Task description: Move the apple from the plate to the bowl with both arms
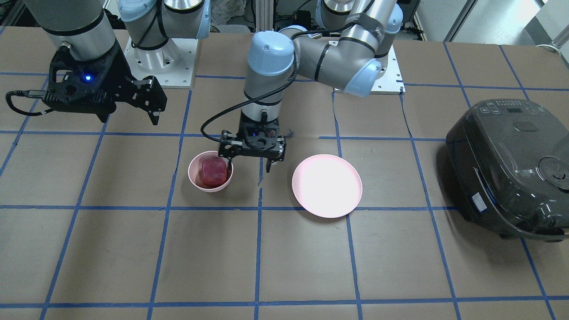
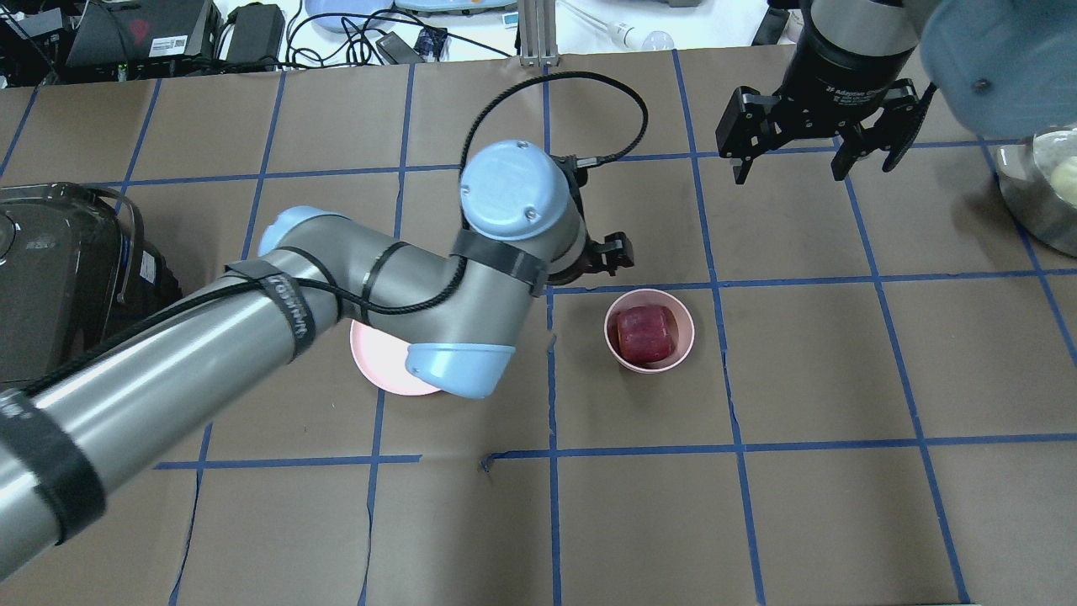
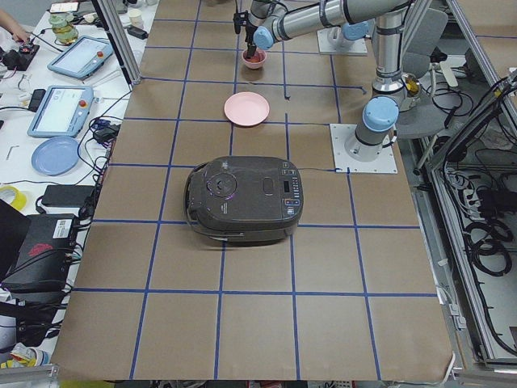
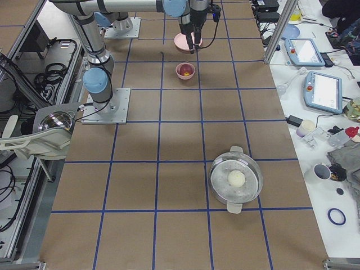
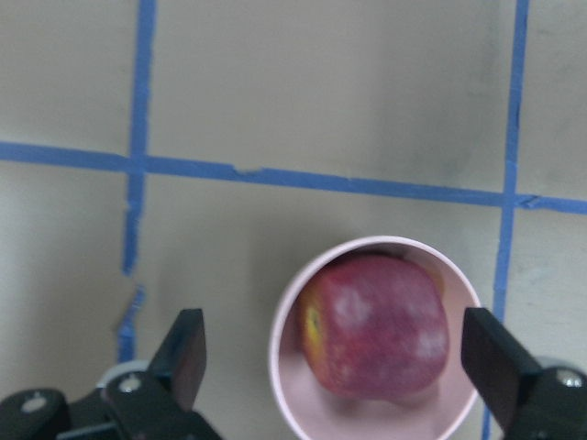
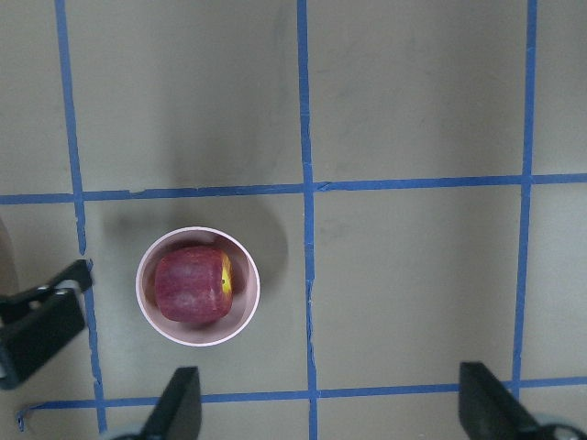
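1. Apple [image 1: 213,172] sits inside the bowl [image 1: 192,178], red side up, yellowish patch to one side.
2. Left gripper [image 1: 248,168] hangs just beside the bowl, between it and the plate [image 1: 326,186]; fingers spread apart, gripping nothing.
3. Right gripper [image 2: 791,168] is raised, well apart from the bowl; fingers likewise spread, holding nothing.

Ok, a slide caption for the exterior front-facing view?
Apple rests in the bowl, plate empty, left gripper open near the bowl.

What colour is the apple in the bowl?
Dark red apple with a yellow patch; best in the left wrist view.
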Action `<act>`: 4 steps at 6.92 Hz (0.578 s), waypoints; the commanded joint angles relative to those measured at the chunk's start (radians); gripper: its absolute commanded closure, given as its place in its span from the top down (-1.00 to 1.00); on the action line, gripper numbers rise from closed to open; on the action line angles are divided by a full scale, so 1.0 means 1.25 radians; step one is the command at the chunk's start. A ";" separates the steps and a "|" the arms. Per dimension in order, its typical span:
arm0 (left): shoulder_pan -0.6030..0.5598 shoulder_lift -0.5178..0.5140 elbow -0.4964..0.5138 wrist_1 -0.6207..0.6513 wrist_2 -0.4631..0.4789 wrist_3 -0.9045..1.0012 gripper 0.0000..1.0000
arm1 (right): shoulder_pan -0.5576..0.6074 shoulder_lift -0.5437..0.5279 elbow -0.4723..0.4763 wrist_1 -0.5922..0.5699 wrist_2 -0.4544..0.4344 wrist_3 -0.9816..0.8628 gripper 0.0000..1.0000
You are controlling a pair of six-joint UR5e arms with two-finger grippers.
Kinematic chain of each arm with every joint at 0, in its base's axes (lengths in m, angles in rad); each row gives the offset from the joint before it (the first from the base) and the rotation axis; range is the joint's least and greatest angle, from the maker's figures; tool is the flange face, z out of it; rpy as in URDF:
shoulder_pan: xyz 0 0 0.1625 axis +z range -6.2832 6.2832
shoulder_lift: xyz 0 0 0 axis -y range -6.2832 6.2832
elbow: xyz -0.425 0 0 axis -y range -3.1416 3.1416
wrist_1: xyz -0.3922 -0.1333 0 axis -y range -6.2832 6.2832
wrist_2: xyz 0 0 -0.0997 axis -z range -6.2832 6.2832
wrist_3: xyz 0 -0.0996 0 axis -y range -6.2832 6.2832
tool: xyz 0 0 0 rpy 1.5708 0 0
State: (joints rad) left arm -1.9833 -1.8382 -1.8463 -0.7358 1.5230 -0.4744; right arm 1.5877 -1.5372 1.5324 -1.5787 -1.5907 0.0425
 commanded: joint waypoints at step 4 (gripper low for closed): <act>0.335 0.248 0.109 -0.547 0.001 0.340 1.00 | 0.000 0.001 -0.001 -0.005 -0.001 -0.001 1.00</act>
State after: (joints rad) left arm -1.6266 -1.5685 -1.7994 -1.2623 1.5244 -0.0854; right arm 1.5877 -1.5358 1.5311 -1.5832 -1.5918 0.0415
